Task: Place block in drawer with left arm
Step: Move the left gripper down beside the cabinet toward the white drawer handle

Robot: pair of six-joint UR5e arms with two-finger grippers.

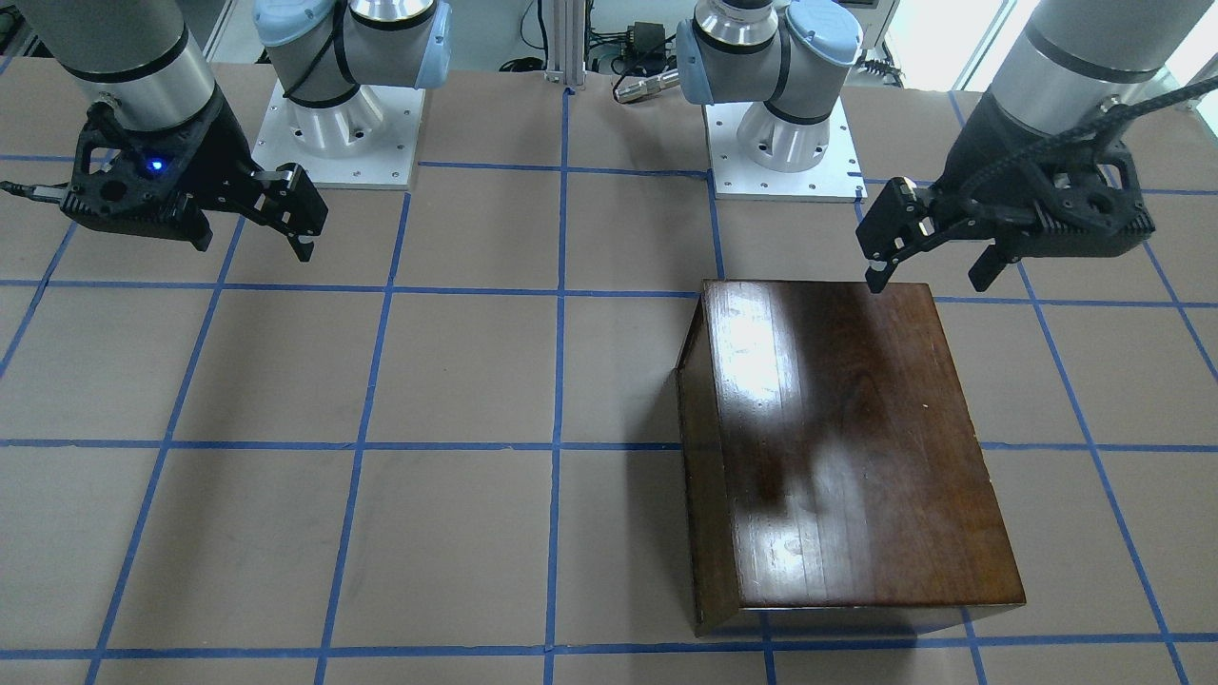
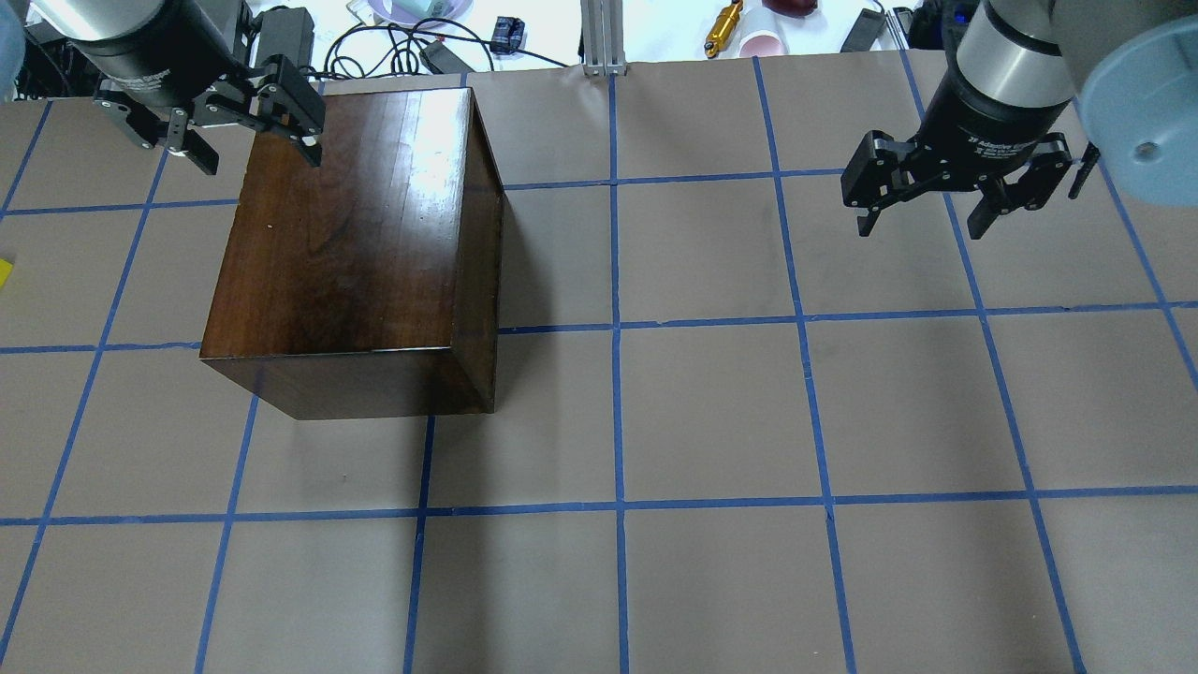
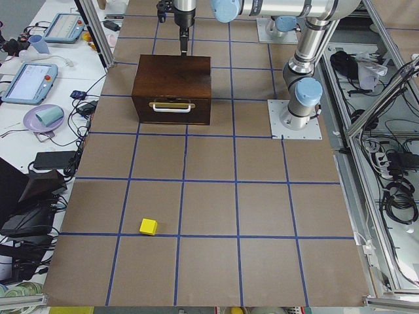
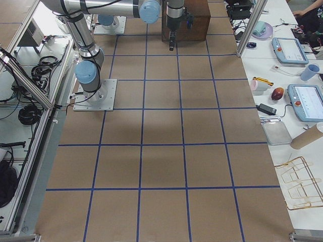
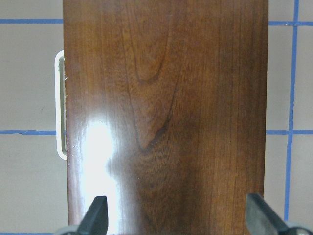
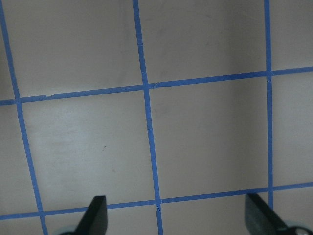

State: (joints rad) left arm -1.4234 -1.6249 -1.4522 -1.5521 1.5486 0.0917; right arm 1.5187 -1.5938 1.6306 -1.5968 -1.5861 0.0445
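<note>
The small yellow block [image 3: 148, 226] lies on the table far from the box, toward the table's left end; a sliver of it shows at the overhead view's left edge [image 2: 5, 271]. The dark wooden box [image 2: 356, 225] has its drawer shut; only the drawer front with its pale handle [image 3: 171, 106] shows. My left gripper [image 2: 257, 159] hangs open and empty above the box's far top edge, and its wrist view looks down on the box lid [image 5: 166, 112]. My right gripper [image 2: 922, 225] is open and empty over bare table.
The table [image 2: 711, 421] is brown paper with a blue tape grid. The two arm bases [image 1: 343, 133] stand at the robot's edge. Cables, tablets and cups lie beyond the table's far edge [image 2: 421, 47].
</note>
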